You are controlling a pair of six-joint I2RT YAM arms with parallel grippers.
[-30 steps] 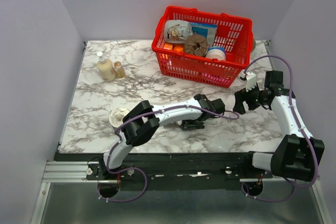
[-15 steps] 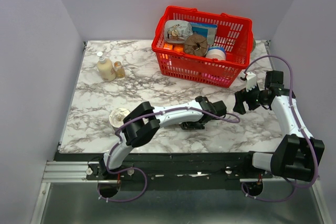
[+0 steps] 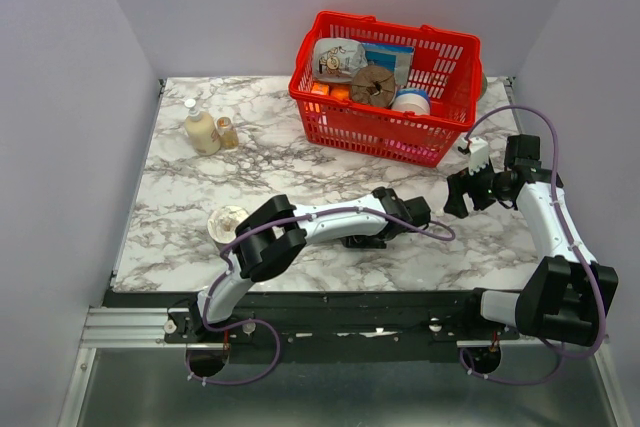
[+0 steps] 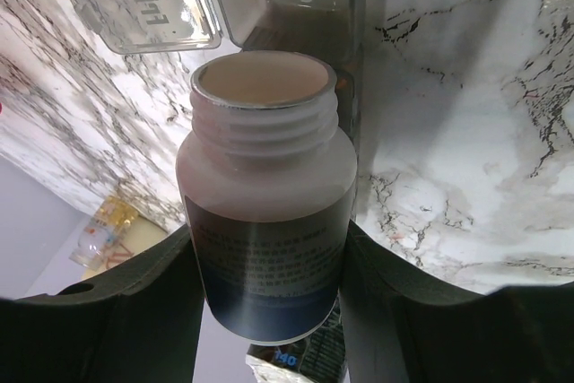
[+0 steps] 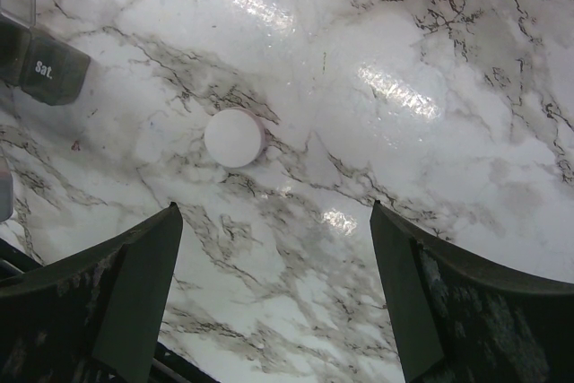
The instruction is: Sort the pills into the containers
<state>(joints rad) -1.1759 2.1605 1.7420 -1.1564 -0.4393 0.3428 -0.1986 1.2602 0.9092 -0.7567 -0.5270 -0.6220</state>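
Comparing the top view with a second back, the left gripper (image 3: 405, 213) has slid a touch nearer the arm bases, low over the containers (image 3: 362, 240). The right gripper (image 3: 462, 195) hasn't budged, and the red basket (image 3: 385, 87) sits well beyond both.

Left wrist cam shows what the top can't: the fingers pinch an uncapped pill bottle (image 4: 265, 213). Its mouth points at an open compartment just past the fingertips, clear lid (image 4: 143, 2) flipped out.

Right wrist cam: fingers spread wide. A white cap (image 5: 234, 138) lies on the marble table (image 5: 430, 60) ahead between them. The strip's "Sat." end is out past one finger.
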